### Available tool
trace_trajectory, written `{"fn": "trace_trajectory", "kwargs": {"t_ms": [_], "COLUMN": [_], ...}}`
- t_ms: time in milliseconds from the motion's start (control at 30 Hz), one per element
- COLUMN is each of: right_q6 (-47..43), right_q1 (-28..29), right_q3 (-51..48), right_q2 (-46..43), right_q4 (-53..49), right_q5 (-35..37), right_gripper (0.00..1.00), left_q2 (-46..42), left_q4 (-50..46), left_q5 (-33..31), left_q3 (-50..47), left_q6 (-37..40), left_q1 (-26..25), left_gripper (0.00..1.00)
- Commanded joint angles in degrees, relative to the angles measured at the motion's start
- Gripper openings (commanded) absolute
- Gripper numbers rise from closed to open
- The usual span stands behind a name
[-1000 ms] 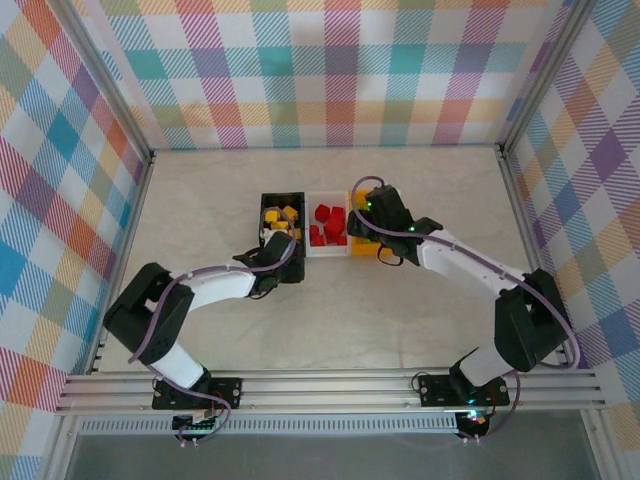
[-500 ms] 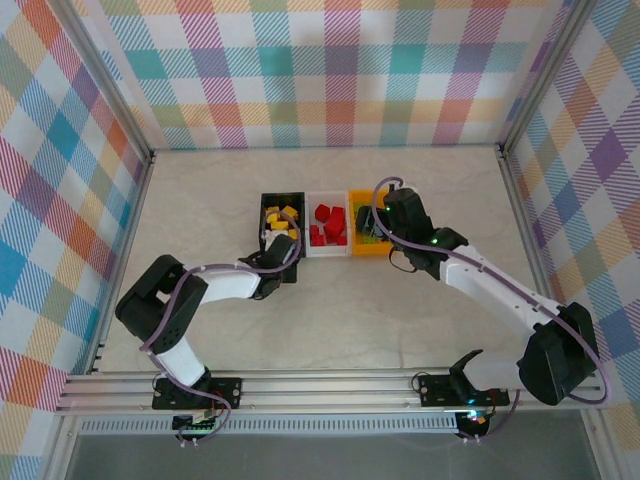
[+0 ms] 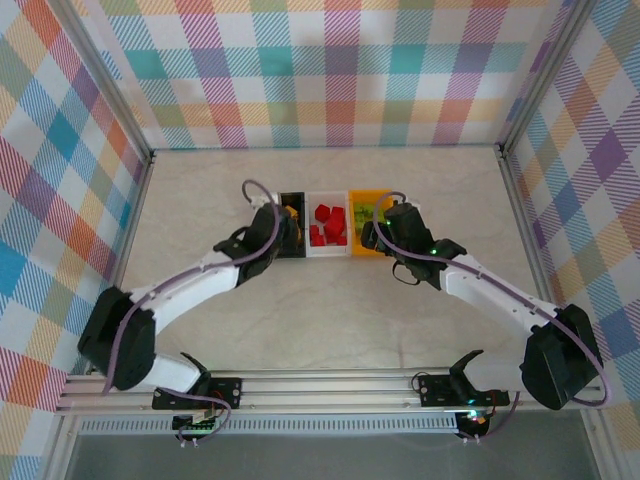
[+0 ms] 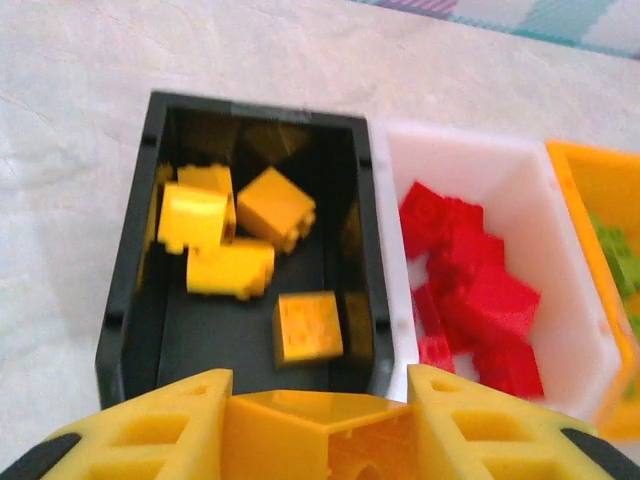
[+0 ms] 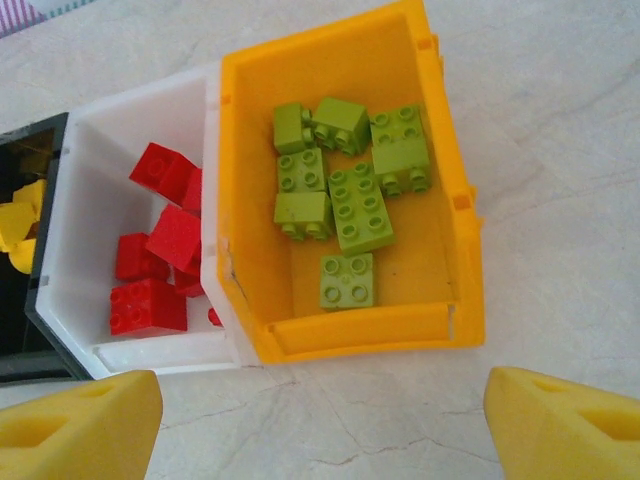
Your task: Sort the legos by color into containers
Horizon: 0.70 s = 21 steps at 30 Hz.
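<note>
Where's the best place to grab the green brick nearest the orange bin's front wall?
Pinch the green brick across its left and right faces in the right wrist view, coming straight down. It lies studs up; those faces are free, while the longer brick and the orange bin wall crowd the others.

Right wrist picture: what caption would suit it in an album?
Open right gripper near the orange-yellow bin of lime green legos, red legos in the white bin beside it.
</note>
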Motion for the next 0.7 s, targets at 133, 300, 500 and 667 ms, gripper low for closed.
{"fn": "trace_trajectory", "kwargs": {"t_ms": [133, 300, 500, 667], "right_q6": [1.29, 0.71, -1.61, 0.53], "right_q1": [-0.11, -0.11, -0.16, -0.11], "right_q3": [0.29, 0.03, -1.09, -5.36], "right_q2": [-2.7, -5.42, -8.5, -11.93], "right_q4": [-1.54, -2.64, -0.75, 2.44], "right_q5": [0.77, 1.08, -0.87, 4.08], "right_gripper": [0.88, 1.0, 1.0, 1.0], "left_q2": [12.75, 6.39, -8.53, -22.49], "left_q4": [-7.06, -7.93, -6.19, 1.26], "left_q5": [-0.14, 0.63, 2.87, -2.67], "left_q3": [13.91, 14.71, 8.4, -3.24], "left_q6": [2.72, 3.03, 2.55, 6.1], "left_q1": [4.73, 4.73, 4.64, 4.7], "left_gripper": [0.73, 1.0, 1.0, 1.0]}}
